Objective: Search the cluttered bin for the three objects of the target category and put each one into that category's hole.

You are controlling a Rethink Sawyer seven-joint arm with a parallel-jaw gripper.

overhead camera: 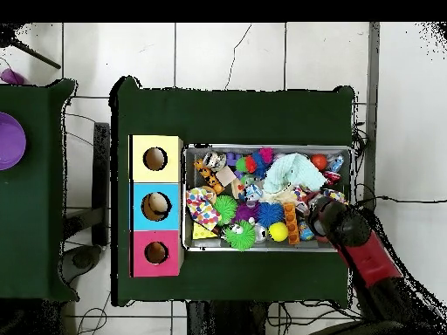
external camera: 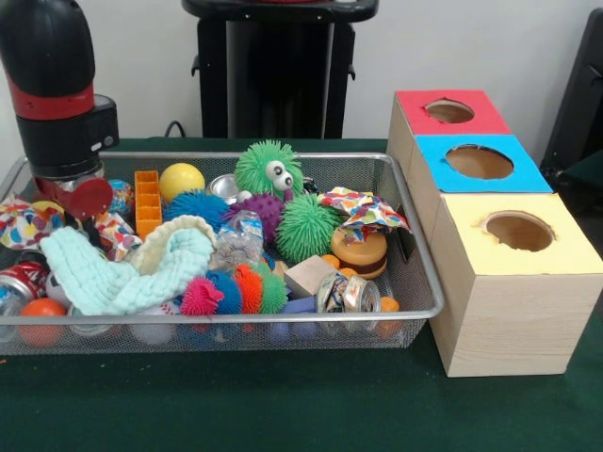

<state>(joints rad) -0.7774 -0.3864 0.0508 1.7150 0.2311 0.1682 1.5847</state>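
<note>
A wire mesh bin (external camera: 415, 235) (overhead camera: 266, 148) is packed with mixed toys. Among them are two green spiky balls (external camera: 268, 168) (external camera: 306, 226), a purple one (external camera: 262, 209), a blue one (external camera: 198, 205) and a yellow ball (external camera: 181, 179). There is also a mint cloth (external camera: 122, 268) (overhead camera: 284, 170), a toy burger (external camera: 358, 252) and a crushed can (external camera: 347, 294). My gripper (external camera: 71, 196) (overhead camera: 321, 214) is low in the bin's far left corner in the front view, over a patterned wrapper (external camera: 24, 224). Three wooden boxes stand beside the bin, with red (external camera: 448, 113), blue (external camera: 480, 162) and yellow (external camera: 518, 231) holed tops.
An orange block (external camera: 146, 200), a wooden cube (external camera: 309, 275), a colourful wrapper (external camera: 363, 209) and an orange ball (external camera: 42, 311) also lie in the bin. From overhead, something tan shows inside the blue box's hole (overhead camera: 155, 206). A purple dish (overhead camera: 9, 140) sits on a side table.
</note>
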